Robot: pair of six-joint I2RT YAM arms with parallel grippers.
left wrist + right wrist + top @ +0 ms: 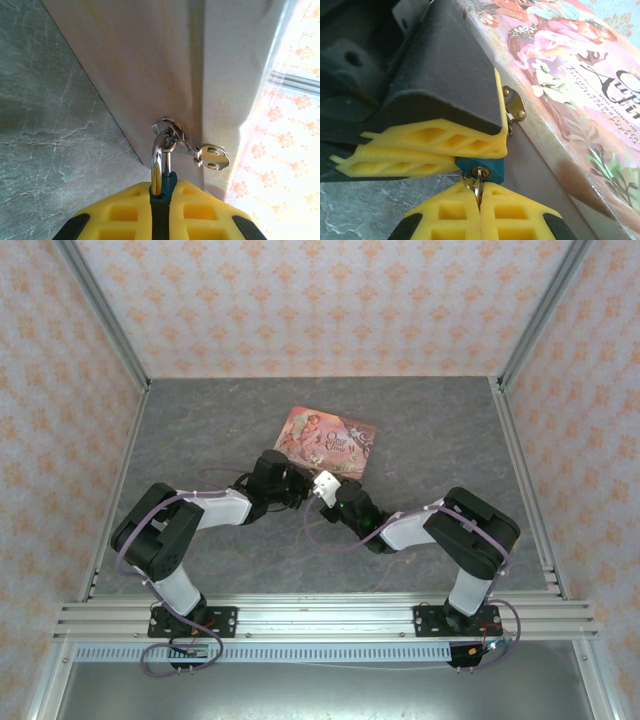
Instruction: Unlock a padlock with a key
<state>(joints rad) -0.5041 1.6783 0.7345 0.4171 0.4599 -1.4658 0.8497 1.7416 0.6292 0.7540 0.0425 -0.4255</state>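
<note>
The tiny teal padlock [481, 169] hangs by its chrome shackle [159, 167] from the hasp [172, 134] on the front of the pink tin. My left gripper [161, 194] is shut on the padlock's body; its yellow fingers [437, 141] clamp it from the left in the right wrist view. A metal key [479, 184] sits in the keyhole at the padlock's bottom face. My right gripper [480, 195] is shut on that key, with a key ring [467, 180] beside it. From above, both grippers [300, 486] [338, 502] meet at the tin's near edge.
The pink picture-printed tin [325, 440] lies flat on the grey table [200, 430] mid-scene, its side wall [150, 65] close in front of the left fingers. Patterned walls and metal frame rails [525, 480] enclose the table.
</note>
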